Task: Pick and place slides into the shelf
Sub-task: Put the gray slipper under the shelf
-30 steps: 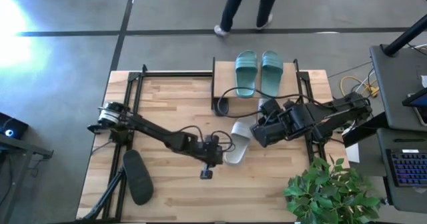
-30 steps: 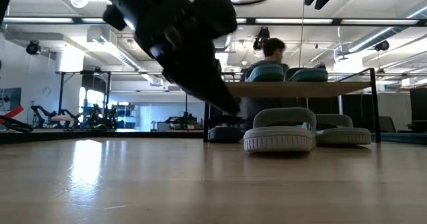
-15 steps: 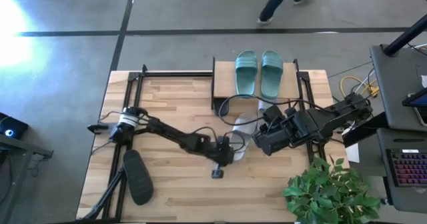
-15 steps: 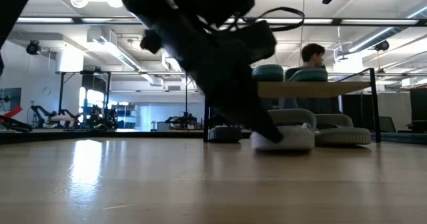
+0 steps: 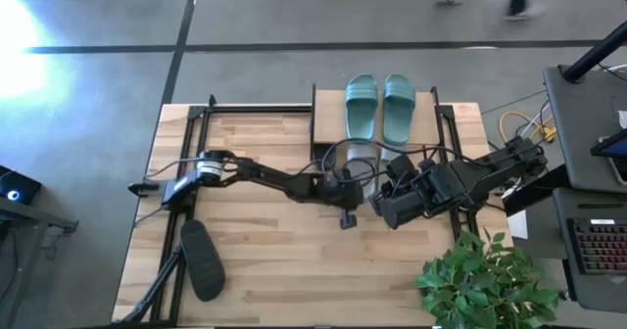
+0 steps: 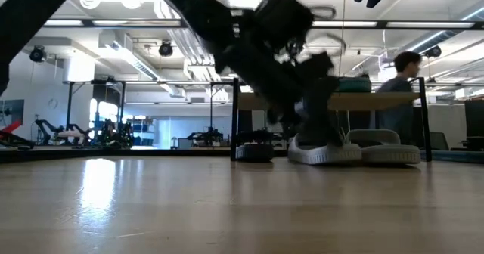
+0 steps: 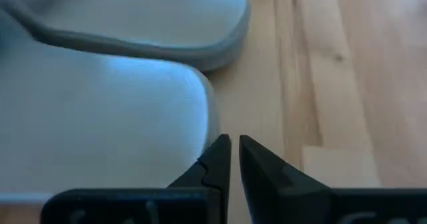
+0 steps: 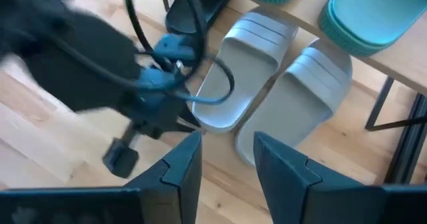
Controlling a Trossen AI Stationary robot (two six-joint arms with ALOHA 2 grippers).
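Fingers of the left gripper (image 7: 233, 159) are sitting almost closed, with only a thin gap between them and nothing held. Their tips are pressing right beside the heel edge of a light grey slide (image 8: 240, 71), most likely so they can nudge it in under the shelf (image 5: 328, 123). A second light grey slide (image 8: 303, 97) is lying just past the first one, also under the top board. Two teal-green slides (image 5: 380, 106) are resting side by side on top of the shelf. The right gripper (image 8: 225, 159) is hanging above the grey pair with its fingers a little apart and empty, probably waiting its turn. A black slide (image 5: 203, 260) is lying well apart from both grippers.
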